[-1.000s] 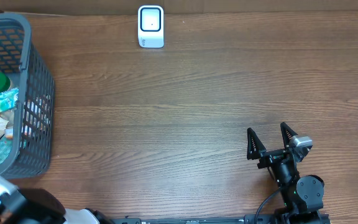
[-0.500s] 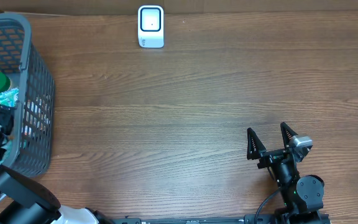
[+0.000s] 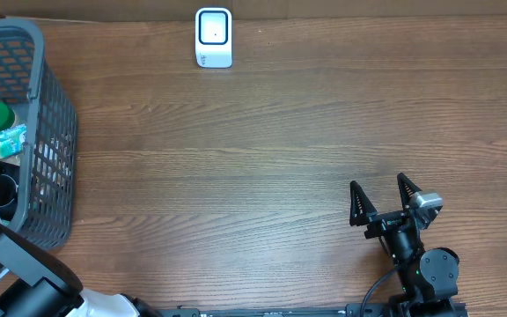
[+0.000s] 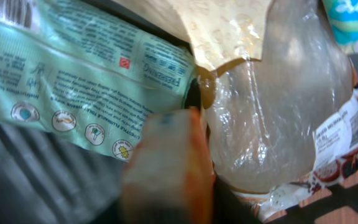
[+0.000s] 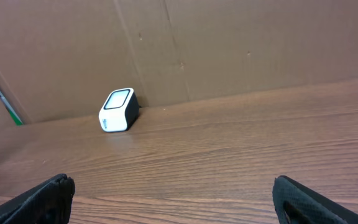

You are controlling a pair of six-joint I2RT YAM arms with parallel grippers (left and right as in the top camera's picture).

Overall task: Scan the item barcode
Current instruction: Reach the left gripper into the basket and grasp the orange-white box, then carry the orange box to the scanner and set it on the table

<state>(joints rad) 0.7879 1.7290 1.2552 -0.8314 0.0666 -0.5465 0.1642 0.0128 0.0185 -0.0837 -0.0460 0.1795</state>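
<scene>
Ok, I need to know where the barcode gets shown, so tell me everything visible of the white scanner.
The white scanner is a small, rounded, plastic-looking box with a blue-rimmed pale window on its upturned face. It stands at the far edge of the table, just before the cardboard wall, with nothing else near it.

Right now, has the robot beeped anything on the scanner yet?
Not yet. Nothing looks finished: no item is at the scanner. In hand: the left gripper is down in the basket among the packets, grip unclear. Left: lift one out and show its barcode to the scanner. The right gripper sits open.
</scene>
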